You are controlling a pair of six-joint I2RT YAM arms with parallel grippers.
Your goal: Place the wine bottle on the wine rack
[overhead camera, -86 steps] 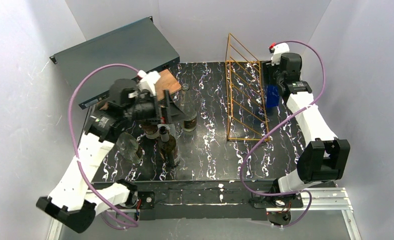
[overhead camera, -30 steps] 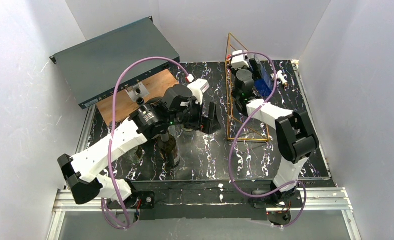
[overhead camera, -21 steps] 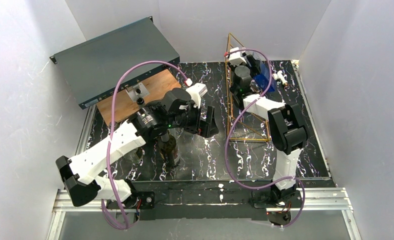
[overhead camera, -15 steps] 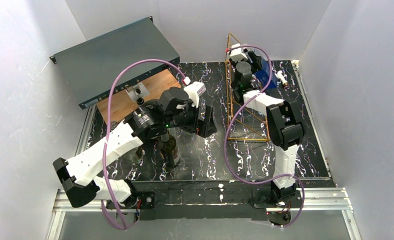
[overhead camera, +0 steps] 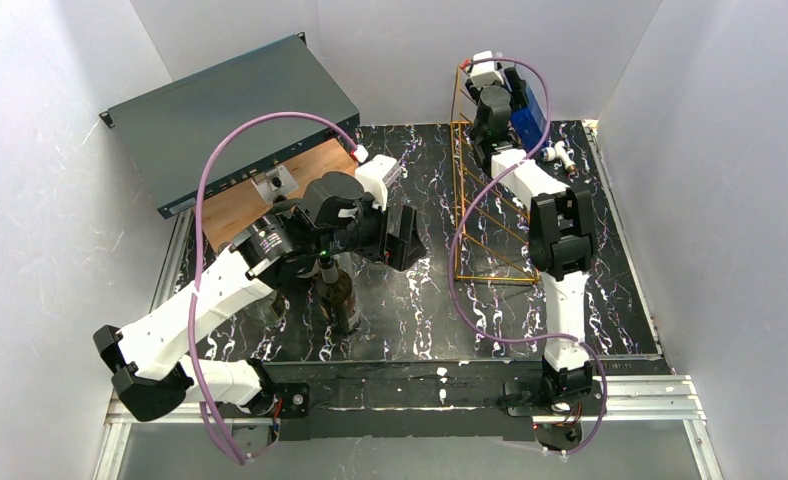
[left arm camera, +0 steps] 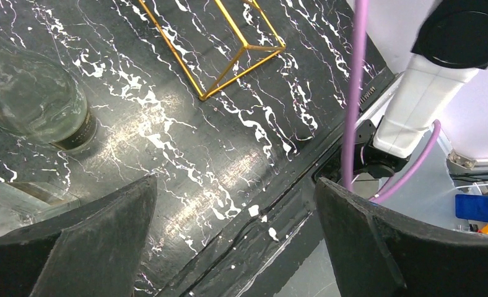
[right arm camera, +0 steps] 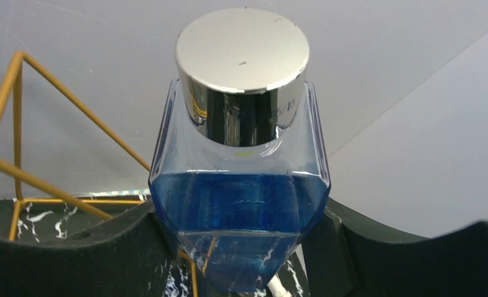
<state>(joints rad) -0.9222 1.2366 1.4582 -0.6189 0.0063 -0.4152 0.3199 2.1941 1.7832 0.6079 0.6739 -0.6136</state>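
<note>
Right tool (right arm camera: 238,247) is pinching the blue square glass bottle with a silver cap (right arm camera: 241,124) way up beside the top of the thin gold wire rack (right arm camera: 80,110), I'd guess so it clears the frame. Left tool (left arm camera: 235,204) hangs spread and empty. Count: one rack, one blue bottle, plus a dark brown bottle (overhead camera: 338,298) and at least two clear glass bottles (left arm camera: 37,93) on the black marbled worktop (overhead camera: 430,320).
</note>
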